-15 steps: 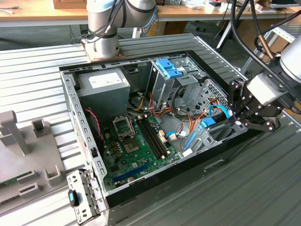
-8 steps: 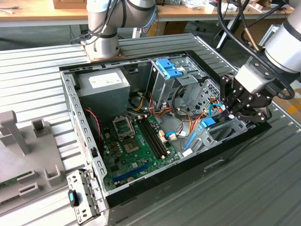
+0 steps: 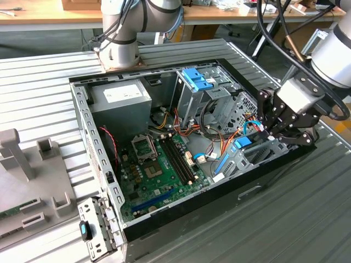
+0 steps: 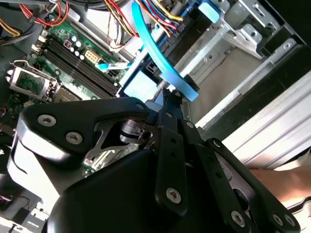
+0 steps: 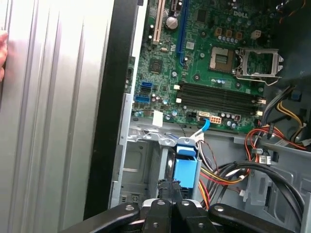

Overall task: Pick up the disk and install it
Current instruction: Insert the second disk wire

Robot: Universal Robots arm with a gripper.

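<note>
Gripper (image 3: pixel 267 133) is down inside the open PC case (image 3: pixel 164 216), at the drive bay on the exterior view's right. Fingers (image 5: pixel 171 191) are pinched together beside the blue piece (image 5: pixel 186 170) at the bay; whether that's the disk's rail, can't tell. Motherboard (image 3: pixel 156 170) lies beside the bay, case sits on the ribbed desk (image 3: pixel 49 98).

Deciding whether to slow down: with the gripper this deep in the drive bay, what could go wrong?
The light-blue cable arcs close past the gripper tip and could snag. The red, yellow and black wire bundle lies beside it and might get pinched or dragged. The metal bay wall is close, so slight misalignment may scrape or jam.
</note>
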